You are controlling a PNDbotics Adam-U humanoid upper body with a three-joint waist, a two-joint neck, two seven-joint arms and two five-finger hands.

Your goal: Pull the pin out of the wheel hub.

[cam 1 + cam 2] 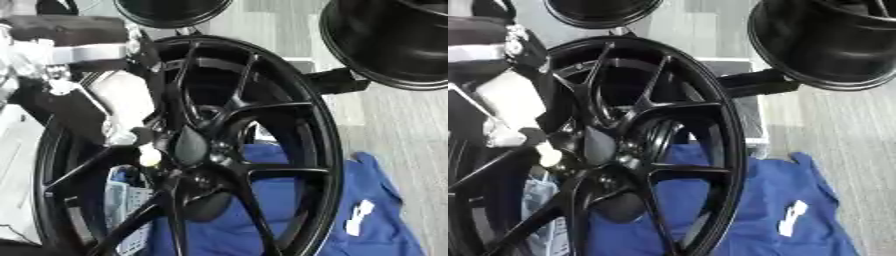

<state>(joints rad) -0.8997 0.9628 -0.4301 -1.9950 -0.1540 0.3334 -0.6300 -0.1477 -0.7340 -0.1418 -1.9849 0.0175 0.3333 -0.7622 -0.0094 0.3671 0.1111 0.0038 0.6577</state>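
Observation:
A large black wheel hub (289,100) lies flat, face up, and fills the middle of both views, its spokes meeting at a dark centre cap (188,145). A small cream-coloured pin (150,156) sticks out just left of that cap. My left arm comes in from the upper left, black with a white panel. My left hand (136,136) is at the hub's centre, its dark fingers curled on the pin's upper end. The contact itself is partly hidden by the spokes. My right hand shows in neither view.
Two more black wheels stand behind, one at the top middle (171,10) and one at the top right (394,40). A black bracket (337,80) juts from the hub's right rim. A blue cloth (376,200) with a white label lies on the grey floor below.

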